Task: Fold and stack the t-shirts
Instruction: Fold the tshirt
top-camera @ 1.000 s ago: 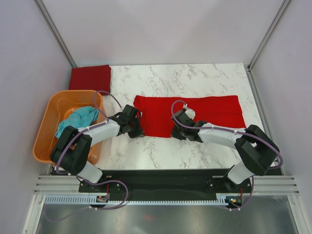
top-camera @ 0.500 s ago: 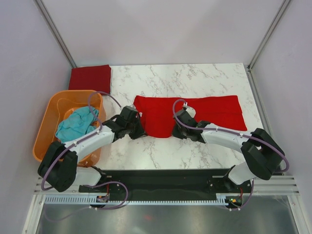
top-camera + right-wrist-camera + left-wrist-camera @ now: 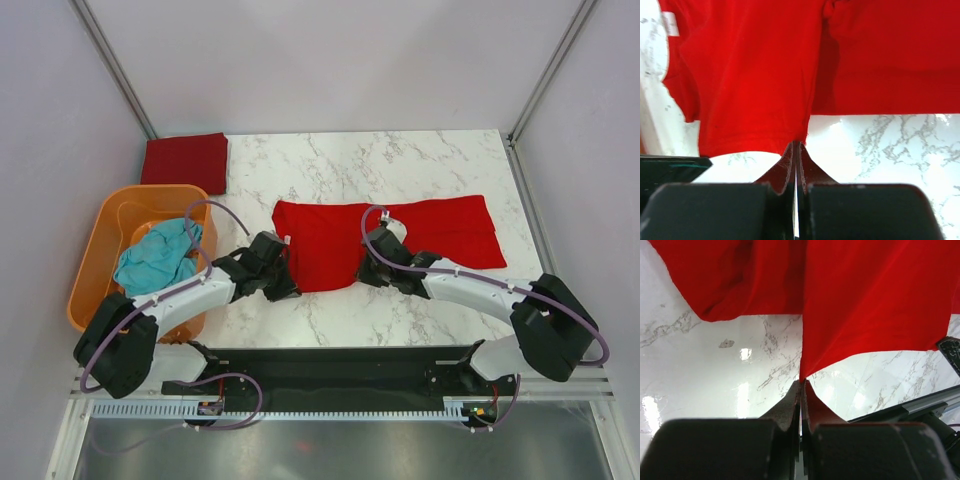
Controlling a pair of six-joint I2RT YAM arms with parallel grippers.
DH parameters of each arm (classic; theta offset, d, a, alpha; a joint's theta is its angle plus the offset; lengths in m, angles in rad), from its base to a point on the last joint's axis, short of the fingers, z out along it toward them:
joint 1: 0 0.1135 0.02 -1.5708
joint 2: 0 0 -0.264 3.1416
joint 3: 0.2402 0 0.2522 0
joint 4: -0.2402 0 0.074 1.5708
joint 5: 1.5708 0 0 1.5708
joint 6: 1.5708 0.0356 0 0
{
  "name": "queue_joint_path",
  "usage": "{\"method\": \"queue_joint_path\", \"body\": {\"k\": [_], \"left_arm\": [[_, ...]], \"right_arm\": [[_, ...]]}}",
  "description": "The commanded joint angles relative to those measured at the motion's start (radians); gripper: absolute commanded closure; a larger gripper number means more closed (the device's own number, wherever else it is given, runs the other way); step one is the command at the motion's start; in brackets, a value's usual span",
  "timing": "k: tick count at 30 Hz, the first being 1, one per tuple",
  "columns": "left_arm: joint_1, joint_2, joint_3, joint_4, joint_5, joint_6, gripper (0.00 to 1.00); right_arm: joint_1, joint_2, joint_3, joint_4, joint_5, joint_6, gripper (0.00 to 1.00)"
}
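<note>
The bright red t-shirt [image 3: 420, 232] lies spread across the middle of the marble table. My left gripper [image 3: 288, 288] is shut on its near left edge; the left wrist view shows the cloth [image 3: 865, 300] pinched at my fingertips [image 3: 803, 382] and lifted off the table. My right gripper [image 3: 362, 276] is shut on the near hem; the right wrist view shows the red cloth [image 3: 750, 75] rising from my closed tips [image 3: 797, 144], with a white neck label [image 3: 670, 24] at upper left. The maroon t-shirt [image 3: 185, 159] lies folded at the far left. The teal t-shirt [image 3: 155, 257] is crumpled in the basket.
The orange plastic basket [image 3: 105, 225] stands at the table's left edge, beside my left arm. Bare marble table [image 3: 380, 160] lies beyond the red shirt and along the near edge. Frame posts and walls enclose the table.
The left gripper has drawn toward the near edge, pulling the shirt's near hem with it. The left gripper has also risen a little.
</note>
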Motion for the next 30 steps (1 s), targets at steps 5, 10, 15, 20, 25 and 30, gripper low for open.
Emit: {"method": "queue_joint_path", "body": {"k": [5,10,15,20,25,30], "left_arm": [[-0.003,0.057,0.010,-0.004,-0.019,-0.014,0.98],[-0.003,0.031,0.025,-0.004,-0.015,-0.015,0.98],[-0.003,0.051,0.028,-0.004,0.025,-0.041,0.98],[-0.008,0.114,0.034,-0.002,0.031,-0.060,0.98],[-0.006,0.106,0.079,-0.001,0.025,-0.051,0.98],[0.000,0.115,0.123,-0.005,0.031,-0.040,0.98]], "right_arm": [[0.003,0.025,-0.033,0.014,-0.018,-0.046,1.00],[0.003,0.028,-0.019,0.014,-0.023,-0.062,1.00],[0.003,0.034,-0.015,0.014,-0.029,-0.065,1.00],[0.003,0.019,-0.016,0.011,-0.027,-0.089,1.00],[-0.016,0.011,-0.019,0.008,-0.043,-0.109,1.00],[-0.052,0.036,0.022,0.017,-0.085,-0.145,1.00]]}}
